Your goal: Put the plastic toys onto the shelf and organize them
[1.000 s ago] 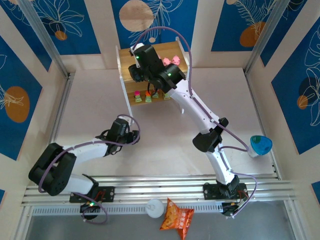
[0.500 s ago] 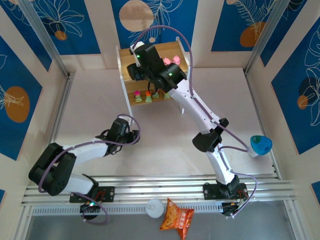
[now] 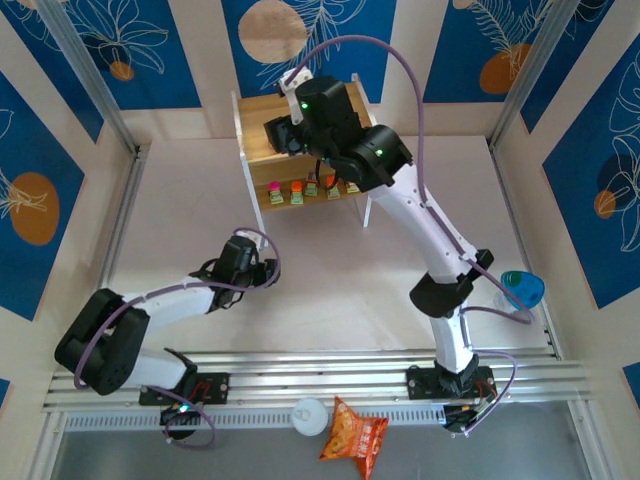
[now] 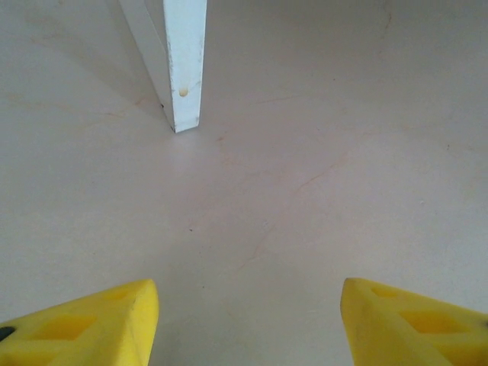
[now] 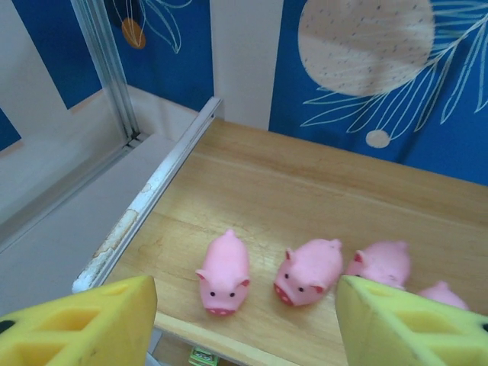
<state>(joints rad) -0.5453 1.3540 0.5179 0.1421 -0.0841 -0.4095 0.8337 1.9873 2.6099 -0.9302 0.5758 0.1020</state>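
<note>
Pigs (image 5: 225, 272), pink, matt, black-eyed, side by side on wooden shelf (image 5: 305, 198)

From here I see white arms (image 3: 420, 215) with black joints (image 3: 440, 292), looping purple cables (image 3: 350, 40), green lights (image 3: 379, 153), yellow wedge fingers (image 5: 84, 324).

Just ahead of the right pincer (image 5: 244, 320), the shelf (image 5: 305, 191) board is pale wood, smooth, with fine grain and a soft sheen. Its white edge strip (image 5: 145, 206) looks chipped. The pink pigs (image 5: 309, 271) are smooth, matt plastic. The pincer's fingers (image 5: 84, 328) are matt yellow plastic. Beyond the left pincer (image 4: 248, 320), the table (image 4: 320, 168) is matt and faintly scuffed, and the shelf leg (image 4: 185, 69) is smooth white.
</note>
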